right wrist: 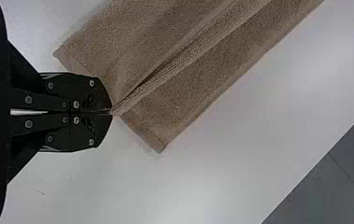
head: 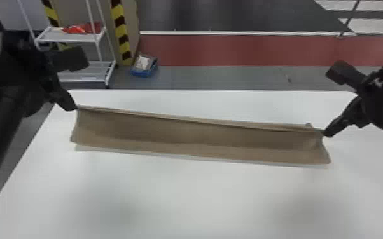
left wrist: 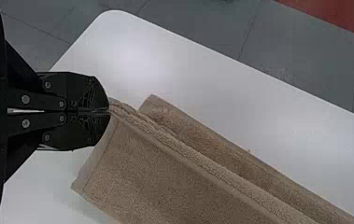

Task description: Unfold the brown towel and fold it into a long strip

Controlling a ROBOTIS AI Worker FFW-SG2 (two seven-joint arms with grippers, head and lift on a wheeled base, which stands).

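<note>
My jaws pinch both ends of the brown towel (head: pixel 197 135) over the white table (head: pixel 200 200).
Soft and limp, I judge; left gripper (left wrist: pixel 109 111) and right gripper (right wrist: pixel 112 112) best hold the ends, layer count unclear.

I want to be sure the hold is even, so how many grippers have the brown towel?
2. The left gripper is shut on the towel at its left end, the right gripper at its right end, both on the raised ridge.
</note>
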